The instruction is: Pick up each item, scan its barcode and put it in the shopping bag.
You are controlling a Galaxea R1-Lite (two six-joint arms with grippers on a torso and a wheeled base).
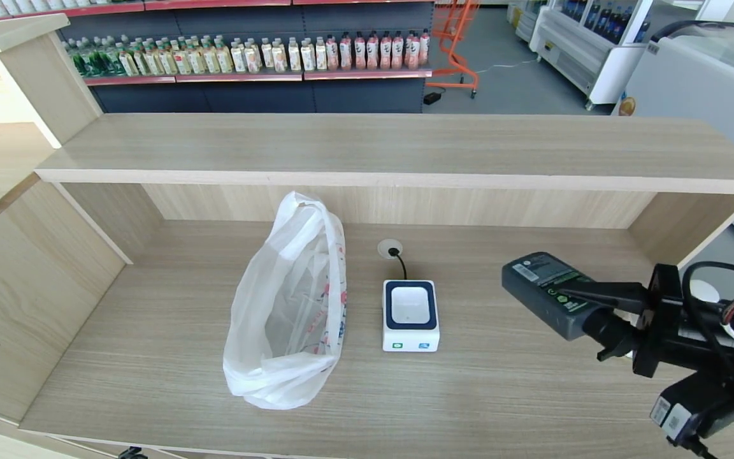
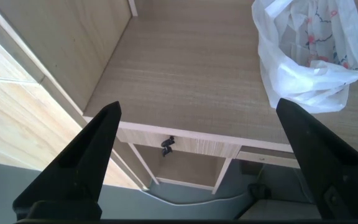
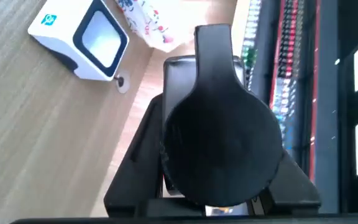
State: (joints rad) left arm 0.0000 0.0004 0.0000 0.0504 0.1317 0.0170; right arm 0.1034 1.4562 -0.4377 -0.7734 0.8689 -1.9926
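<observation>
Right tool [image 1: 582, 311] around dark pack [image 1: 532, 282]

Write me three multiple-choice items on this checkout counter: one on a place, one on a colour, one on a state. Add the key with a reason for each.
1. Where does the white square barcode scanner with the dark blue frame stand?
A. On the floor
B. On the light wooden counter, to the robot's right of the white plastic shopping bag
C. On the upper ledge

2. What colour is the flat pack in the right gripper?
A. Red
B. Yellow
C. Dark grey

3. How is the left gripper?
A. Open and empty
B. Shut on the bag
C. Shut on a bottle

Key: 1 B, the head view shows it on the counter beside the bag. 2 C, the held pack is dark grey. 3 A, its jaws stand wide apart with nothing between them.
</observation>
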